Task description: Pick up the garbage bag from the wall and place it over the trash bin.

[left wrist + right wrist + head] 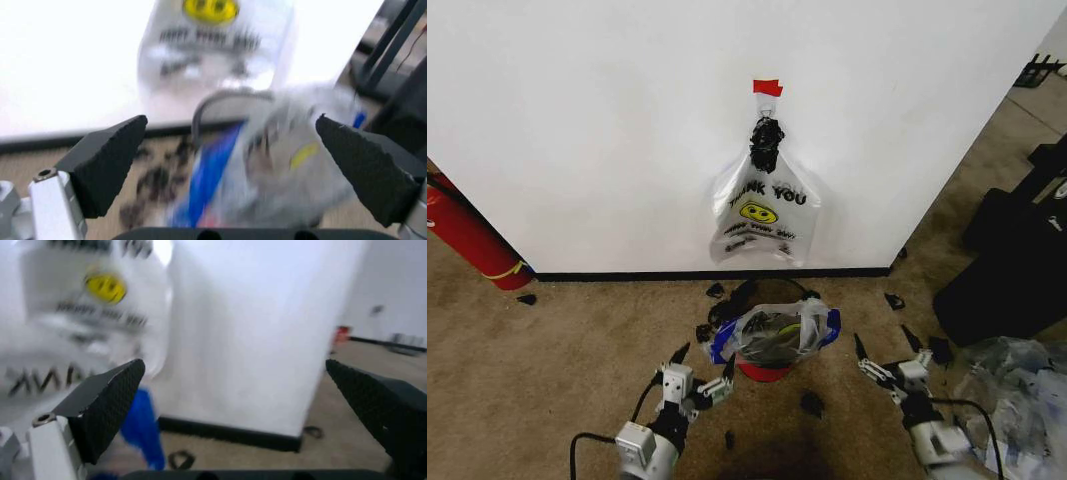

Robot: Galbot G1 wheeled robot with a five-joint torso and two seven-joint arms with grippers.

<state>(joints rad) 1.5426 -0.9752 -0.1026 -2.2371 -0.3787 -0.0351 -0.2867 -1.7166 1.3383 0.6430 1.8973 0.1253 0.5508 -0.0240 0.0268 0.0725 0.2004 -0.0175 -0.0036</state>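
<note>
Garbage bag (pixel 779 333) sits draped over the trash bin (pixel 764 371) on the carpet (pixel 547 360), just in front of the wall (pixel 627 120). Its mouth faces up, crinkled plastic bunched around the rim, blue strips hanging down on both sides. No real long axis, it's a round puffed shape; the bin stands upright under it with only a bit of red showing at the base.

From my left wrist camera the garbage bag (pixel 280 165) sits between the fingers but farther off, not touched, blurry.

Left gripper (pixel 703 370) is raised, just beside the bin on my left, fingers spread wide with nothing between them. Right gripper (pixel 889 352) is on the other side, a bit further from the bin, fingers also apart and empty.

Above the bin the "THANK YOU" smiley bag (pixel 765 215) hangs on the wall from a hook under red tape (pixel 767 87), tied with a black knot, long axis vertical. Black scraps (pixel 811 403) are scattered on the carpet around the bin. A fire extinguisher (pixel 467 235) leans at far left. A heap of clear plastic wrap (pixel 1012 385) lies at right, dark cases (pixel 1012 270) behind it.
</note>
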